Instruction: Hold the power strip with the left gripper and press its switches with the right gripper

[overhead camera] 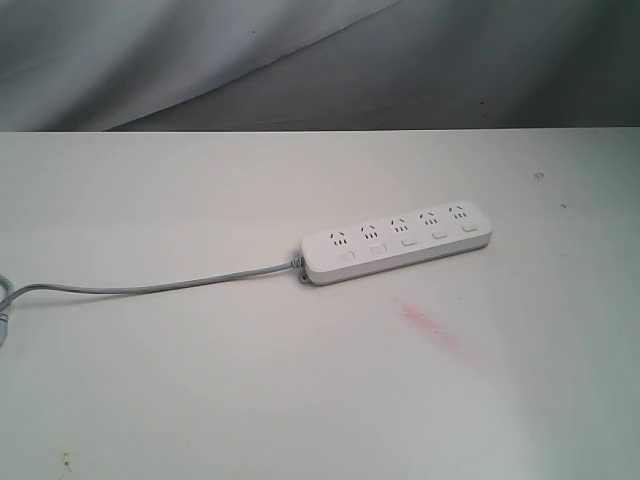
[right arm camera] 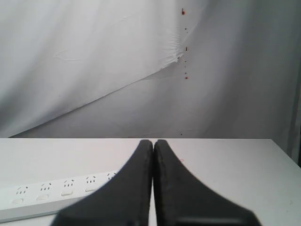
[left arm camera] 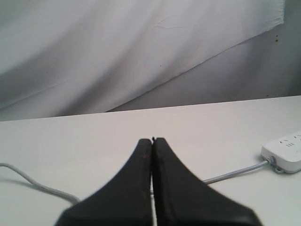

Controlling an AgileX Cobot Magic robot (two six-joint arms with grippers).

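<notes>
The white power strip (overhead camera: 398, 241) lies flat on the white table (overhead camera: 200, 400), slanted, with its row of small switches (overhead camera: 406, 242) facing up. Its thin grey cord (overhead camera: 150, 287) runs off to the left edge. Neither arm shows in the exterior view. In the left wrist view my left gripper (left arm camera: 152, 140) is shut with nothing in it, well short of the strip's cord end (left arm camera: 283, 154). In the right wrist view my right gripper (right arm camera: 153, 141) is shut and empty, with the strip (right arm camera: 51, 195) beyond and beside it, partly hidden by the fingers.
A faint pink smear (overhead camera: 432, 326) marks the table in front of the strip. A wrinkled grey-white cloth backdrop (overhead camera: 320, 60) hangs behind the table's far edge. The cord (left arm camera: 28, 181) curls across the table on the left.
</notes>
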